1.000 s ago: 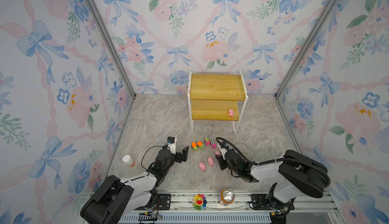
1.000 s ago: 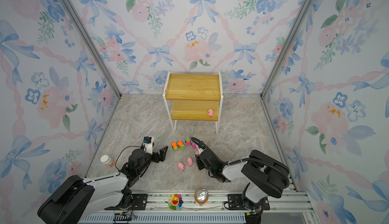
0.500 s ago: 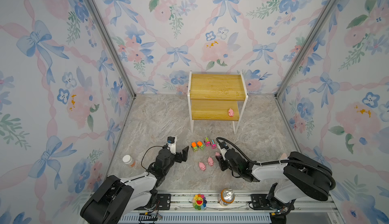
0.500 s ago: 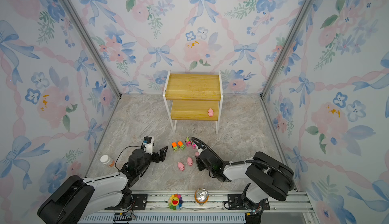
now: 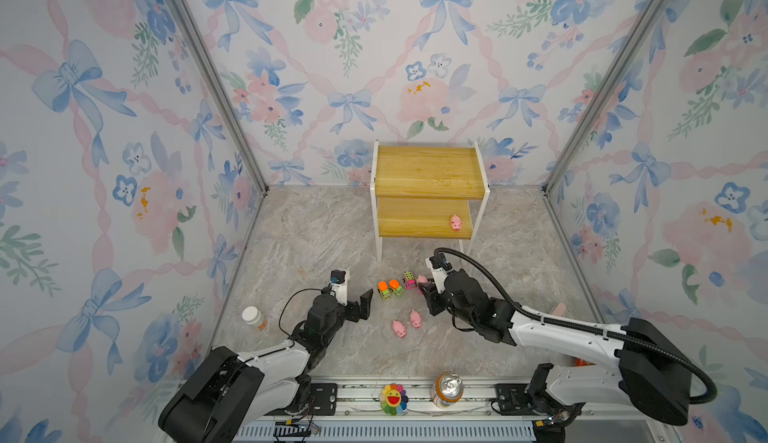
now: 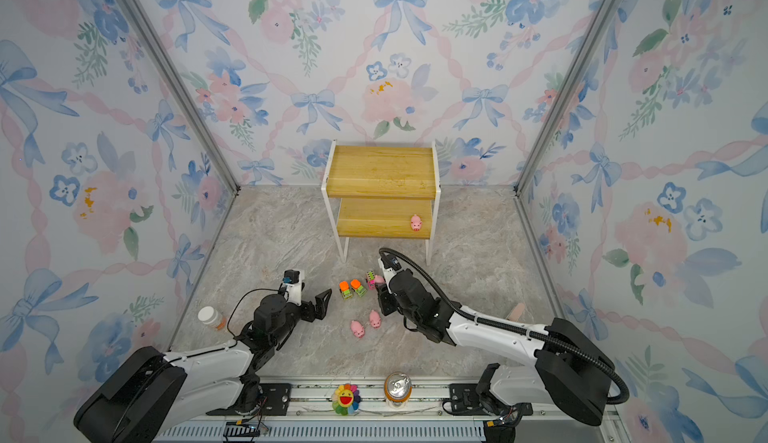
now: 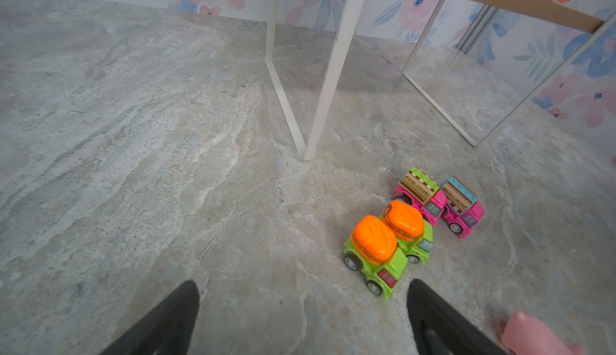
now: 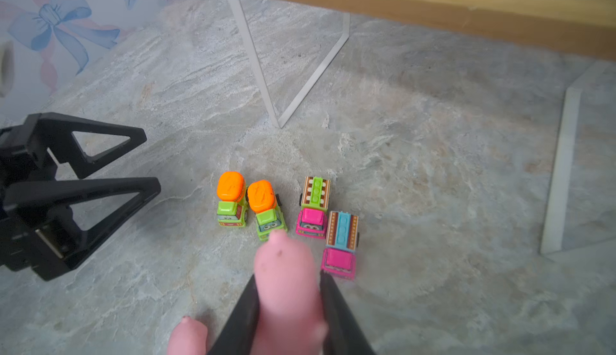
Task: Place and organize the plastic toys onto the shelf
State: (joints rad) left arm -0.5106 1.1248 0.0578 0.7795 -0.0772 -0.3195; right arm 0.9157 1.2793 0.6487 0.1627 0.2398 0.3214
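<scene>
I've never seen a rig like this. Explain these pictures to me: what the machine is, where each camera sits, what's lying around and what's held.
It is a robot with two arms, each ending in a two-fingered gripper. Two pictures come from two cameras overhead. The other two come from cameras on the arms' wrists, looking past the fingers.

At the back stands a two-tier shelf with one pink pig on its lower board. On the floor are two green trucks with orange tops, two pink trucks and two more pigs.

The right gripper is shut on a fourth pig. The left gripper is open and holds nothing.

A can, a rainbow flower and a small bottle stand near the edges.
</scene>
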